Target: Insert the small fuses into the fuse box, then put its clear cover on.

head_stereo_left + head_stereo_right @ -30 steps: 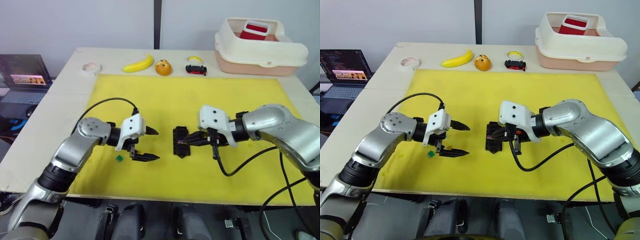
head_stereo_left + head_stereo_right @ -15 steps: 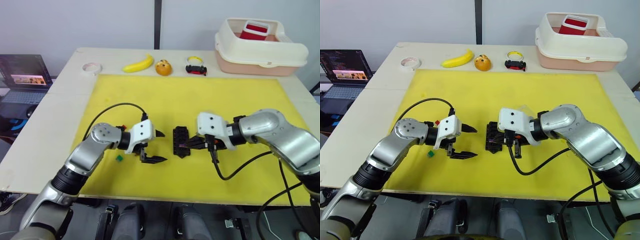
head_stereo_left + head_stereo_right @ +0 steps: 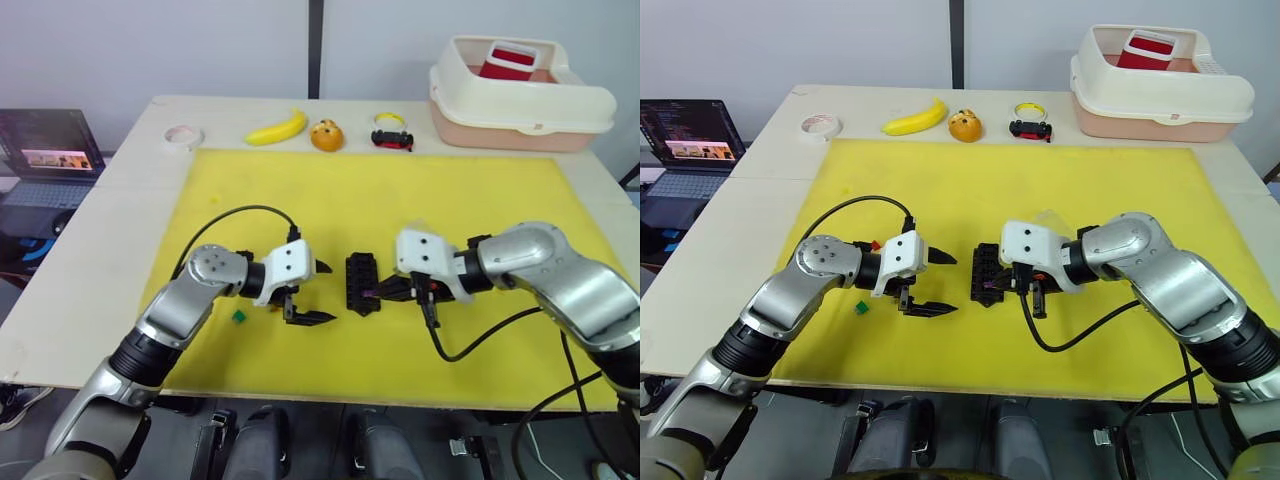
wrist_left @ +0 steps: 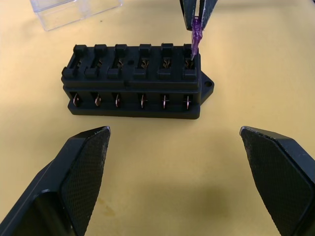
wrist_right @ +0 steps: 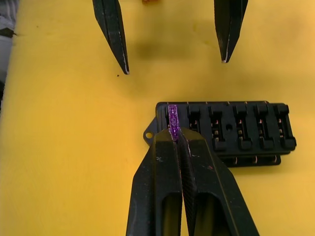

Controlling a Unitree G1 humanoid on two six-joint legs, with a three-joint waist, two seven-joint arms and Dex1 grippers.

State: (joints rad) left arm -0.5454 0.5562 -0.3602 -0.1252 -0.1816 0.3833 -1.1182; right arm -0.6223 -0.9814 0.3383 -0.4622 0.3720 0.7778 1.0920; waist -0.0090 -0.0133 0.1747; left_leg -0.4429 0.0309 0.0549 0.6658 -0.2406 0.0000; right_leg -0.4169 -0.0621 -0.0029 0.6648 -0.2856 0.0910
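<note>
The black fuse box [image 3: 361,284] lies on the yellow mat [image 3: 370,190] between my two grippers. My right gripper [image 5: 176,135] is shut on a purple fuse [image 5: 173,117], whose lower end sits at the end slot of the fuse box [image 4: 133,83]. My left gripper [image 3: 325,293] stands open just left of the box, fingers [image 4: 83,162] spread wide and holding nothing. A green fuse [image 3: 239,317] lies on the mat under the left forearm, and a red fuse [image 3: 875,244] is beside that wrist. The clear cover [image 4: 74,10] rests beyond the box, near my right wrist.
Along the table's far edge are a tape roll [image 3: 183,135], a banana [image 3: 277,128], an orange fruit [image 3: 326,135] and a black-and-red toy car [image 3: 392,138]. A cream bin [image 3: 520,95] stands at the far right. A laptop [image 3: 45,160] sits off the table's left.
My left gripper has moved right, closer to the fuse box, still open. My right gripper has brought the purple fuse closer onto the box's near end slot.
</note>
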